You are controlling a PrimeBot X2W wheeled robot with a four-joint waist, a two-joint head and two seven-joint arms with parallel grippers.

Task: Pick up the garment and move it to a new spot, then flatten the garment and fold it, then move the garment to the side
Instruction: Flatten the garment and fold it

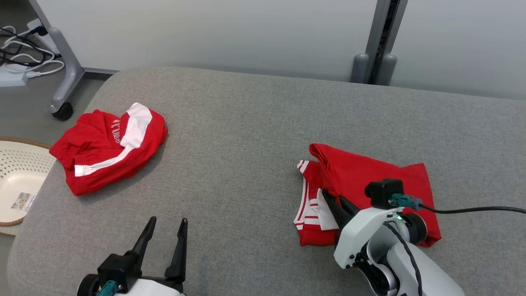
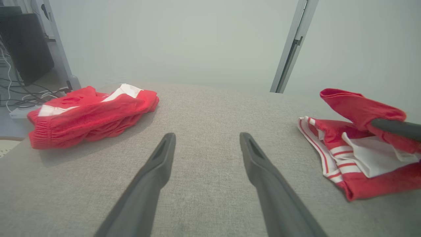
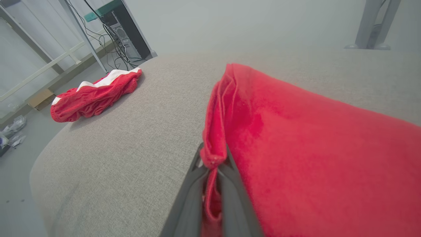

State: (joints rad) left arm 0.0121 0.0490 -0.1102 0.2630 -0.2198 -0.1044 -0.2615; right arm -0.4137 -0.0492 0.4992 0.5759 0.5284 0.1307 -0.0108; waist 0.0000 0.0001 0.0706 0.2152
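The garment (image 1: 370, 176) is red with white stripes and lies partly folded on the right of the grey padded table (image 1: 254, 123). A red flap is lifted over its striped lower layer. My right gripper (image 1: 333, 198) is shut on that flap's edge, and the right wrist view shows the fabric pinched between the fingertips (image 3: 212, 158), with the garment (image 3: 312, 148) draping off to the right. My left gripper (image 1: 168, 220) is open and holds nothing, low over bare table at the front left (image 2: 207, 138). In the left wrist view the garment (image 2: 348, 154) lies to the right.
A second red and white garment (image 1: 111, 148) lies crumpled at the table's left edge (image 2: 88, 112) (image 3: 95, 92). A pale perforated basket (image 1: 16, 176) sits on the floor beyond that edge. A wheeled grey frame leg (image 1: 61, 109) and cables (image 1: 24, 53) are at the far left.
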